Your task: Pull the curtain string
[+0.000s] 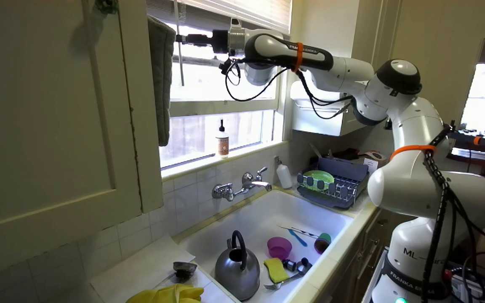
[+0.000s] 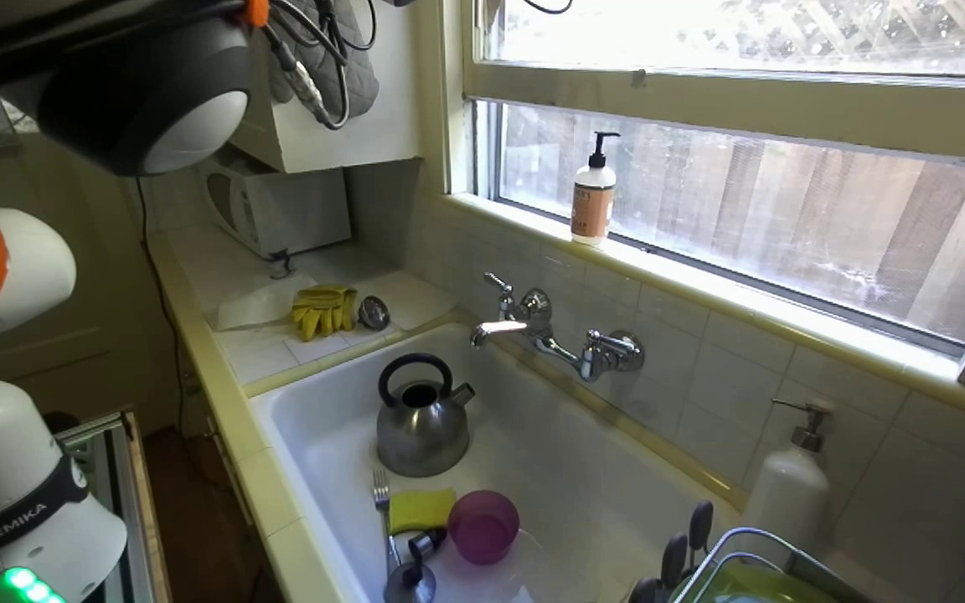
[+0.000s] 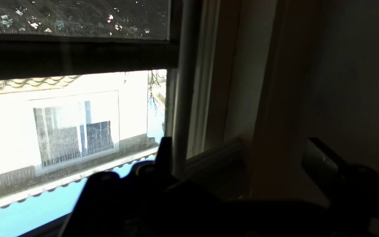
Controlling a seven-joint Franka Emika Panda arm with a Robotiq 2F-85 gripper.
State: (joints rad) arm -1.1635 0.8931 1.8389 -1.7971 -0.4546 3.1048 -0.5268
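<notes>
The string (image 1: 181, 67) hangs in front of the window (image 1: 221, 107), thin and nearly upright, its lower end well above the sill (image 1: 259, 150). The arm (image 1: 347, 72) reaches out level across the window, and in an exterior view the tip of the jaws overlaps the string's line, close to a grey pad (image 1: 161, 80) hanging at the side of a cabinet (image 1: 57, 126). The wrist view shows the jaws wide apart. Between them runs a blurred grey strip (image 3: 185, 82), right by the jaw at the left of that view; whether it is the string, and whether it touches that jaw, I cannot tell. Slatted blinds (image 1: 242, 11) hang at the top of the window. On the sill stands a pump bottle (image 2: 593, 209), and under it the faucet (image 2: 551, 342) juts from the tiled wall (image 2: 717, 377) over the sink (image 2: 600, 494). In the sink a kettle (image 2: 422, 435) stands upright; near it lie a yellow sponge (image 2: 415, 509), a fork (image 2: 381, 500) just beside the sponge, and a pink bowl (image 2: 483, 528). A blue utensil (image 1: 297, 237) lies farther along, past the bowl from the kettle. At the sink's end away from the kettle, a white dispenser (image 1: 283, 174) stands near the rack (image 1: 343, 169), which holds a green plate (image 1: 318, 179). On the counter (image 2: 260, 356) at the kettle's end lie yellow gloves (image 2: 323, 310), just beside a round metal piece (image 2: 374, 312), with a microwave (image 2: 307, 218) behind them.
</notes>
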